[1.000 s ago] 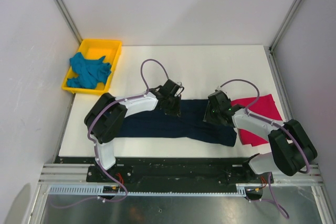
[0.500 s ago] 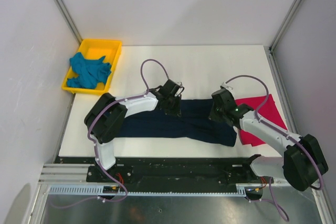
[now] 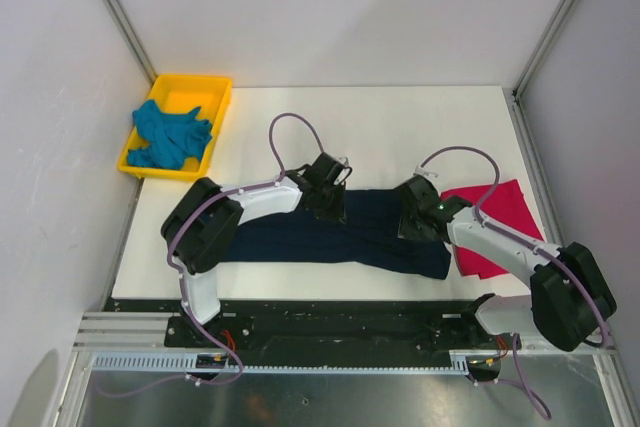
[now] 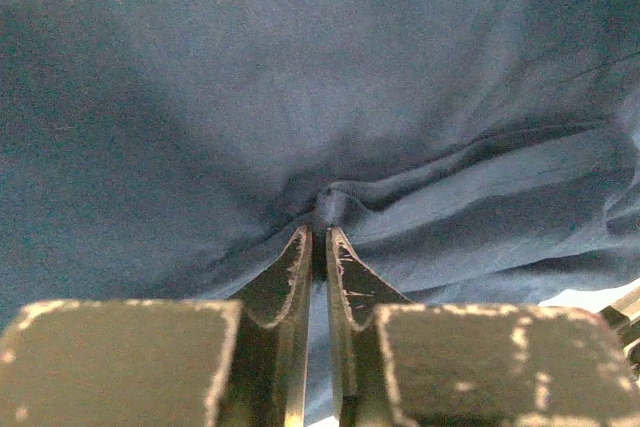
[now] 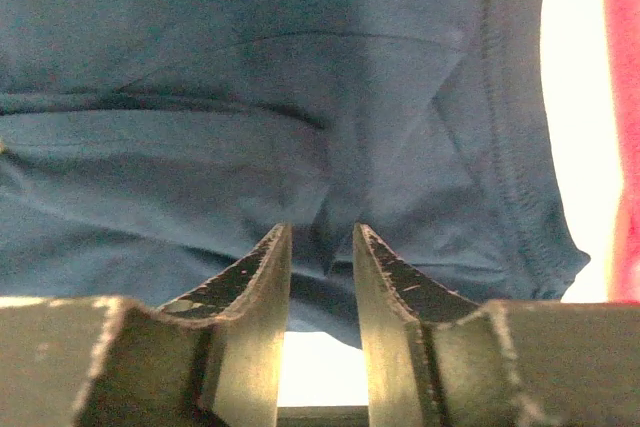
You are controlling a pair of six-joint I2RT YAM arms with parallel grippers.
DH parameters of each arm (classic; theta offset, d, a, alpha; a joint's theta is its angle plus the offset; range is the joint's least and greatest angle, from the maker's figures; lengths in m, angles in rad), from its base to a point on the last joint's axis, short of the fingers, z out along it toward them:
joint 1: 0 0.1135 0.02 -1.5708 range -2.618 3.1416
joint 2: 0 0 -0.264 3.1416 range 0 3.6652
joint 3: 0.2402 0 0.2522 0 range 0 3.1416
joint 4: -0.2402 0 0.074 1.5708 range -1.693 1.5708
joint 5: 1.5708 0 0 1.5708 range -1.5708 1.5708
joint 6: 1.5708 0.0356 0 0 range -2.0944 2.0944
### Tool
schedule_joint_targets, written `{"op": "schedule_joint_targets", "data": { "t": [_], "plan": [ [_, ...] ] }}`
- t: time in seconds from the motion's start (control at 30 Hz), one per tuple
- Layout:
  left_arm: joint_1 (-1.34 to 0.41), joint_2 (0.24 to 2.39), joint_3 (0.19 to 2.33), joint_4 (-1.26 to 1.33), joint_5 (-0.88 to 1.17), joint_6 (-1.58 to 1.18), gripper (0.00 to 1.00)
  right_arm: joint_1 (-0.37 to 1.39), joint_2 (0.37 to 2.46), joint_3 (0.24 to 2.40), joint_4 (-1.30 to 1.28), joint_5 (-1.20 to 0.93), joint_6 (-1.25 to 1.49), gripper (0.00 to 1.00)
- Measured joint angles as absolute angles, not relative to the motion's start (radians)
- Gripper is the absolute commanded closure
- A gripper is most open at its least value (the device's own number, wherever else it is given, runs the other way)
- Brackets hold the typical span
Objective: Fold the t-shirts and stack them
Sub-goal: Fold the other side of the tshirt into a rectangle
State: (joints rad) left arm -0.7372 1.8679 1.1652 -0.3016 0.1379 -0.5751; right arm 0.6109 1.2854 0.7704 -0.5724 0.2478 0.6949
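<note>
Between pale walls [image 3: 350, 7] on the white table [image 3: 400, 127], a teal t-shirt [image 3: 170, 134] filled the yellow tray [image 3: 190, 78], the navy t-shirt [image 3: 290, 235] lay front-centre, a crimson t-shirt [image 3: 505, 207] lay at right, and only the wrist views showed the left gripper [image 4: 322, 232] pinching a navy pucker and the right gripper [image 5: 320, 232] slightly parted.

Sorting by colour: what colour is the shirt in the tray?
Teal t-shirt, clearest in top external view.

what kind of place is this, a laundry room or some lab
Probably a robotics lab test cell, not a home: a white table walled by bare panels on aluminium posts, left arm and right arm bolted at its near edge, working a navy t-shirt.
</note>
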Motion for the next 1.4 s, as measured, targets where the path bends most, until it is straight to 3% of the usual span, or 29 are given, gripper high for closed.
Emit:
{"op": "schedule_joint_targets", "data": {
  "t": [0.1,0.23,0.4,0.67,1.13,1.4],
  "plan": [
    [-0.737,1.868,1.166,-0.302,0.132,-0.562,0.55,0.587,1.305,0.771,-0.584,0.264,0.676,0.54],
    [-0.733,1.861,1.166,-0.304,0.122,-0.541,0.48,0.559,1.289,0.780,-0.617,0.283,0.664,0.61],
    [-0.721,1.809,1.176,-0.320,0.111,-0.530,0.48,0.580,1.208,0.790,-0.635,0.281,0.691,0.72],
    [-0.712,1.721,1.175,-0.322,0.107,-0.531,0.49,0.660,1.271,0.799,-0.585,0.278,0.767,0.75],
    [-0.616,1.535,0.986,-0.353,0.119,-0.532,0.49,0.709,1.322,0.688,-0.523,0.246,0.870,0.68],
    [-0.563,1.436,0.944,-0.381,0.145,-0.534,0.49,0.701,1.071,0.712,-0.672,0.274,0.967,0.63]
  ]
}}
